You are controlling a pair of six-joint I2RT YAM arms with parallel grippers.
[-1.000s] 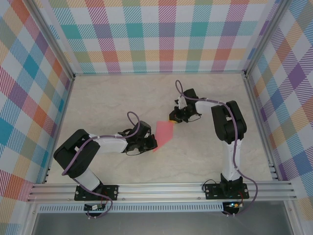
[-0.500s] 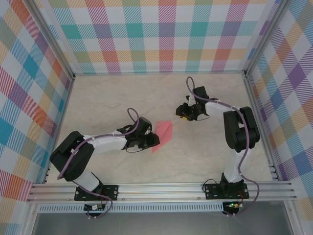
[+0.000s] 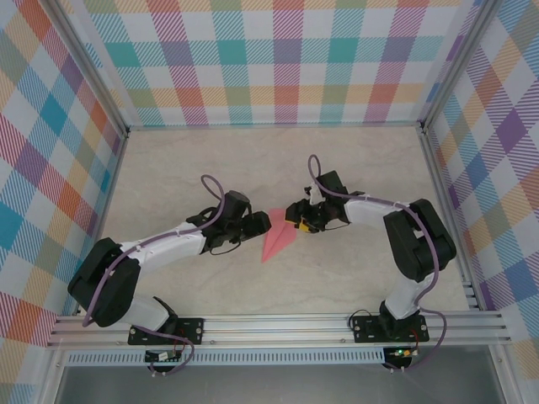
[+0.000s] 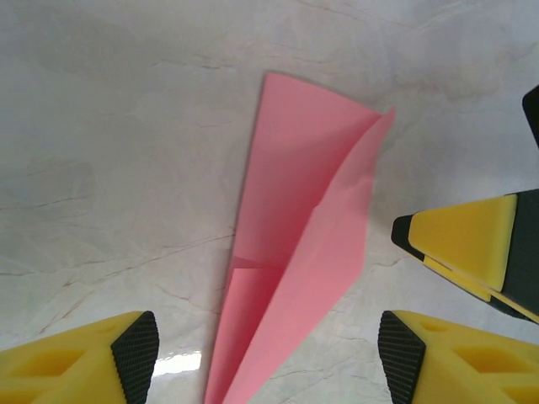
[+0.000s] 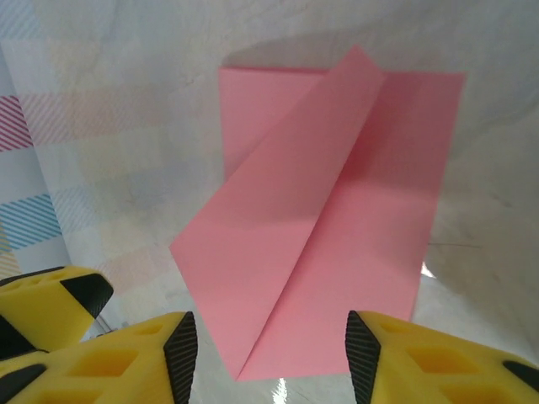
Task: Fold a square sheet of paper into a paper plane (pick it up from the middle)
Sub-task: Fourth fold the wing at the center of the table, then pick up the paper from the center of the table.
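- Salmon-pink folded paper [image 3: 278, 236] lies flat on the table [image 3: 168, 168].
- My left gripper [image 4: 265, 358]: jaws apart, straddling it, gripping nothing.
- My right gripper [image 5: 271, 358]: parted too, empty.

No legible text, label, brand, number or sign on any visible surface.

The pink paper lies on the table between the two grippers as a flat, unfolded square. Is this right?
Not quite. The pink paper does lie on the table between the left gripper and the right gripper, but it is not an unfolded square: it is folded into a narrow pointed shape with a centre crease, as the left wrist view shows.
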